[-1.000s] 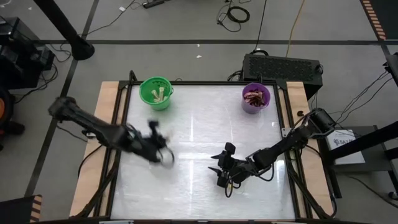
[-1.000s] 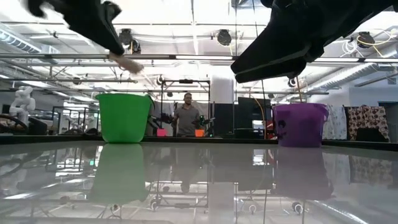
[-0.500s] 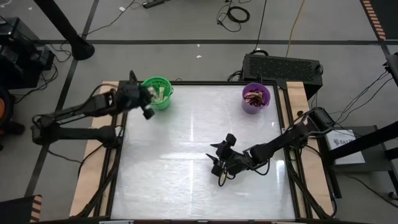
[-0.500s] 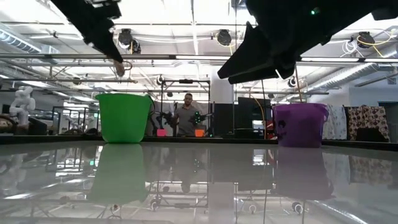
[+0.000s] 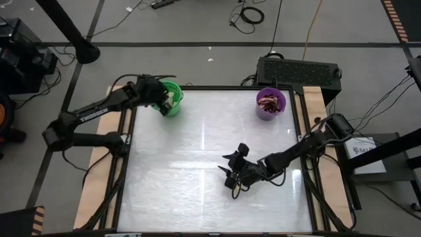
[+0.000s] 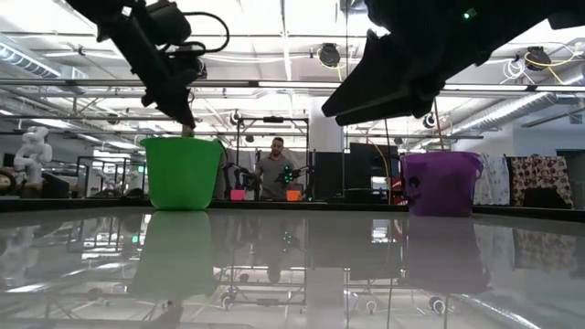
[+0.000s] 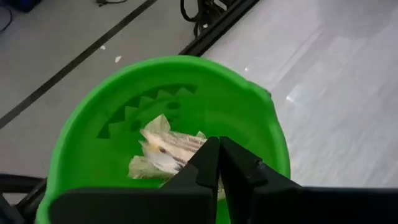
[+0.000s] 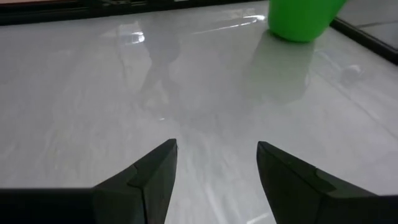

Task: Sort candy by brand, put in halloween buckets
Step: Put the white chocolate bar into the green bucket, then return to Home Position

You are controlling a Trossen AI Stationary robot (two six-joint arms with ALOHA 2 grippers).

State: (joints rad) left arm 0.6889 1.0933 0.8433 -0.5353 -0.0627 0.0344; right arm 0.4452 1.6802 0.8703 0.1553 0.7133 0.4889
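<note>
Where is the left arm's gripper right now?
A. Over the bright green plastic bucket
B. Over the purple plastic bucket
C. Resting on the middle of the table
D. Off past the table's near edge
A. The left gripper hangs, jaws together, directly above the bright green round plastic bucket, where pale wrapped candy pieces lie inside; the high view shows that arm reaching to the green pail at the table's far left corner.

You see a grey floor (image 5: 197, 26) around the table, crossed by dark seam lines and loose cables (image 5: 250, 13). A black box (image 5: 299, 69) sits behind the table's far edge. Across the room, ceiling pipes (image 6: 274, 84) and round lamps (image 6: 329, 55) hang overhead. A person (image 6: 274, 169) stands in the distance, and a white figure (image 6: 35, 146) stands at the far left.
</note>
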